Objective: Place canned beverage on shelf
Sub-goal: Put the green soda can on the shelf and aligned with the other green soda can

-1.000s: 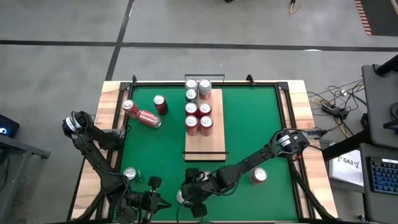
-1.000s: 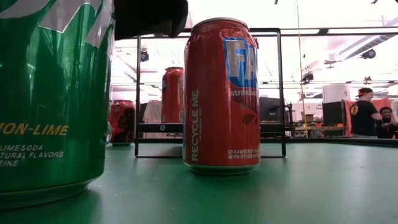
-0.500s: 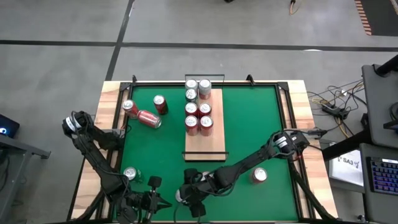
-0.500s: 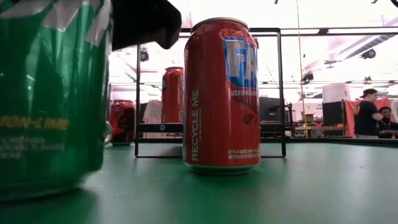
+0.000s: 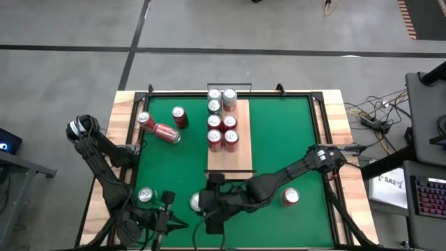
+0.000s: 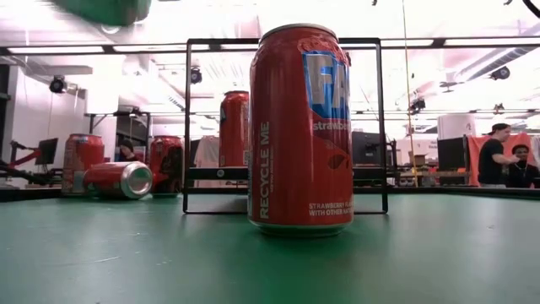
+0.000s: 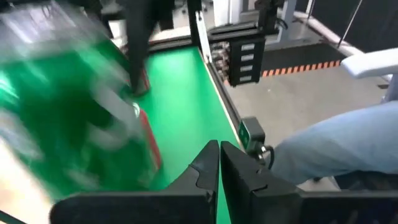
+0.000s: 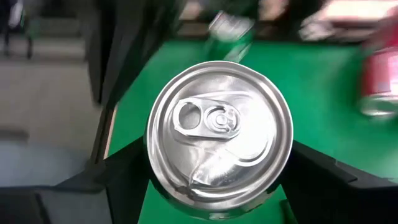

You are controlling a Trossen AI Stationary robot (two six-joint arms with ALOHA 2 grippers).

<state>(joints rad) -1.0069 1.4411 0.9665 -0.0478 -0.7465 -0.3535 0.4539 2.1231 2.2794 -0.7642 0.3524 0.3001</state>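
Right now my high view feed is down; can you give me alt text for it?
The right pincer grips a green can near the mat's front edge, short of the shelf, whose far half holds seven cans. The left pincer waits shut at the front left, beside another green can.

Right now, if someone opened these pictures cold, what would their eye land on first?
Probably the right gripper near the front edge of the green mat, closed around a green can lifted clear of the surface; its silver lid fills the right wrist view. Next, the shelf running down the mat's middle, with red cans crowded at its far end and its near half bare. In the low view, one red can stands large in front.
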